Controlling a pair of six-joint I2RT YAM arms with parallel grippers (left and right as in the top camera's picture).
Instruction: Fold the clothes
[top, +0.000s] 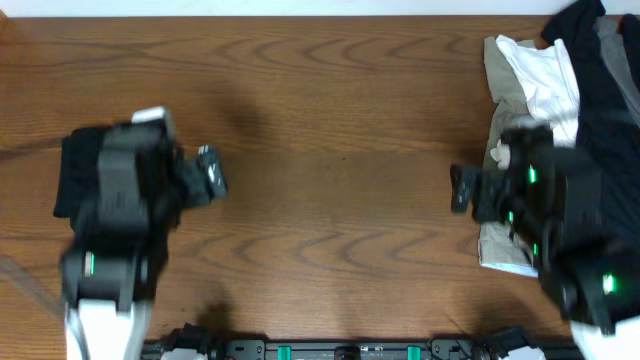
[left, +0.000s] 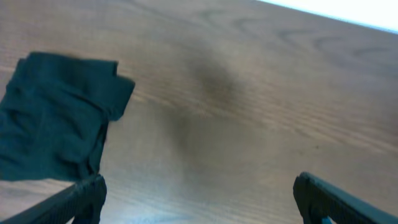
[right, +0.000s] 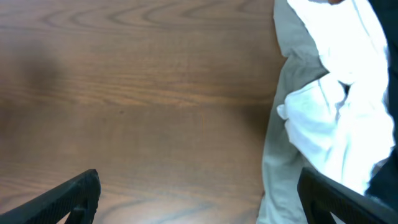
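Observation:
A folded black garment (top: 78, 170) lies at the table's left side, partly under my left arm; it also shows in the left wrist view (left: 53, 115). A heap of unfolded clothes sits at the right: a white garment (top: 545, 80), a beige one (top: 500, 75) and black ones (top: 605, 70). The right wrist view shows the white (right: 336, 106) and beige (right: 283, 149) cloth. My left gripper (top: 210, 175) is open and empty over bare wood. My right gripper (top: 462, 188) is open and empty, its right finger over the heap's edge.
The wooden table (top: 330, 150) spans the view. A rail with clamps (top: 340, 350) runs along the front edge.

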